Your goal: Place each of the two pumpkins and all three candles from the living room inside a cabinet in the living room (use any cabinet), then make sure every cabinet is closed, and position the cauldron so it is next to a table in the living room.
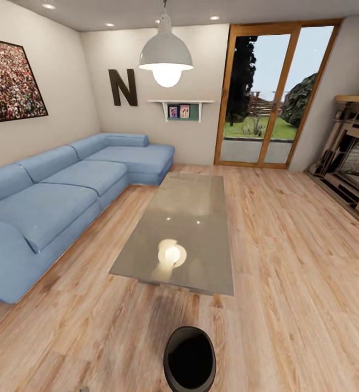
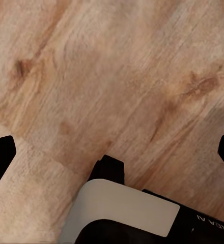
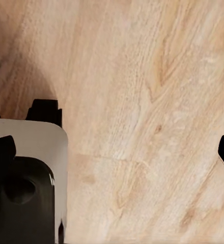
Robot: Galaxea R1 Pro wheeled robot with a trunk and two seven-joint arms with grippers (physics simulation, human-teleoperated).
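One small round black cauldron (image 1: 190, 359) sits on the wooden floor (image 1: 288, 305) just near the glossy grey-beige table (image 1: 182, 228); probably rigid, heavyish, best gripped at its rim; both tools (image 2: 112, 152) (image 3: 112, 147) gape wide, empty.

1. The floor (image 1: 288, 261) is pale wood plank, grain and knots plain to see, running across the whole room.
2. The table (image 1: 185, 228) stands on it mid-room, long and low, its glossy grey-beige top bare but for the lamp's bright reflection.
3. The cauldron (image 1: 190, 360) sits on the planks just short of the table's near end, black, its wide mouth facing up.
4. A blue corner sofa (image 1: 60, 201) rests on the floor along the left wall, beside the table.
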